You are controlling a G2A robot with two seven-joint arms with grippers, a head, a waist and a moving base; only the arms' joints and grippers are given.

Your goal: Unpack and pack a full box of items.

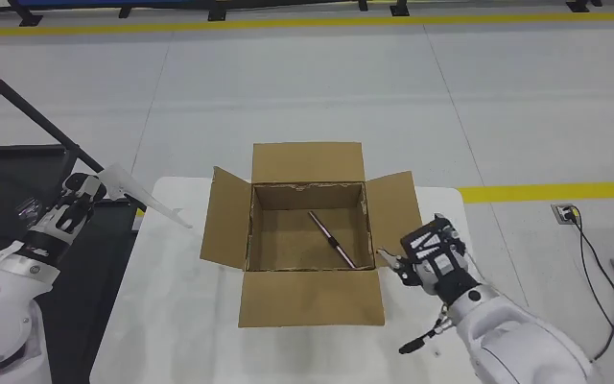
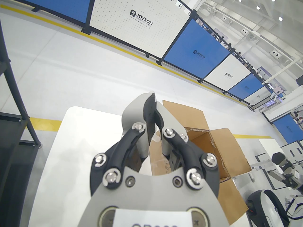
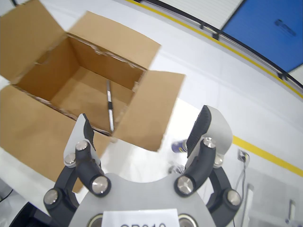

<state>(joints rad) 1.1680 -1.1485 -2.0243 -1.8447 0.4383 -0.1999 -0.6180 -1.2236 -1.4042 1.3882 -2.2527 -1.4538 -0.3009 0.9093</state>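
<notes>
The box (image 1: 307,288) stands open on the desk (image 1: 163,307), flaps spread. What looks like a pen (image 1: 331,240) lies slantwise on its floor. The left hand (image 2: 153,113) hangs at the desk's left edge, fingers pressed together, holding a thin, see-through whitish thing. The right hand (image 3: 144,116) hovers beside the box's right flap, spread wide, empty.

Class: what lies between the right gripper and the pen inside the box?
The box's side wall and folded-out flap separate the right gripper from the pen, per the top view.
</notes>
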